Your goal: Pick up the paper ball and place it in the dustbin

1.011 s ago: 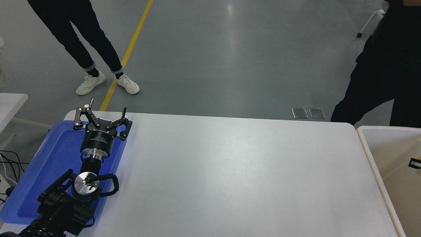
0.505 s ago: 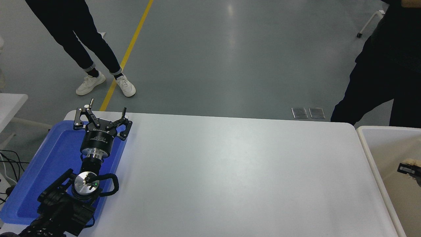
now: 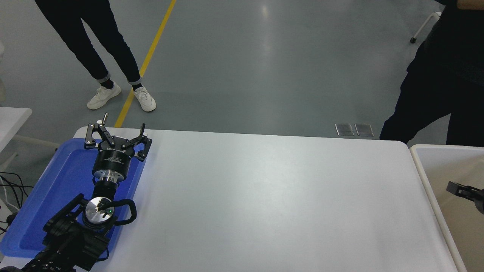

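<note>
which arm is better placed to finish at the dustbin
Right. The right gripper is over the dustbin at the right edge, though no paper ball is visible. The left gripper is parked open over the blue tray, across the table.

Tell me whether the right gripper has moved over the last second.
Yes. The right gripper reaches further left over the dustbin, closer to its left rim than before.

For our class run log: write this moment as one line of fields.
left gripper: open, parked over blue tray | right gripper: over dustbin, state unclear | paper ball: not visible | table: bare
</note>
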Available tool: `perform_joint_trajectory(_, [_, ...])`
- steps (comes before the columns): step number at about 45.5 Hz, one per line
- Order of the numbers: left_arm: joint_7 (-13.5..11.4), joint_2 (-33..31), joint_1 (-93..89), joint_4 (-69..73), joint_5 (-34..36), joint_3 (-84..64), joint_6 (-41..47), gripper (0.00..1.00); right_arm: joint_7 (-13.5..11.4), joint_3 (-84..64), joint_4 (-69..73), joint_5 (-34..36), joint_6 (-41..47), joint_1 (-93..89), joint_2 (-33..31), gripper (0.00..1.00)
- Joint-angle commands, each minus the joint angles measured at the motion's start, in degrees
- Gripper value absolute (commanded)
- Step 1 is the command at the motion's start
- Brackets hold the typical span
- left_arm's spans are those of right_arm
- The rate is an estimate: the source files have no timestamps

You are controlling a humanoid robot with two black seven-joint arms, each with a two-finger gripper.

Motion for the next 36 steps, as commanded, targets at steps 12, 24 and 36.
perform_joint_trajectory(12, [0.0, 0.0, 0.0, 0.0, 0.0, 0.0, -0.1, 1.00, -0.3, 4.0, 0.1, 9.4, 0.9, 12.0, 3.4, 1.00])
perform_joint_trajectory(24, [0.0, 0.0, 0.0, 0.0, 0.0, 0.0, 0.0, 1.00, -0.1, 24.1, 1.7, 14.5, 0.2, 13.9, 5.6, 1.00])
perform_joint_trajectory(36, [0.0, 0.0, 0.0, 0.0, 0.0, 0.0, 0.0, 1.00, 0.3, 50.8, 11.8, 14.5, 0.6, 12.5, 6.0, 1.00])
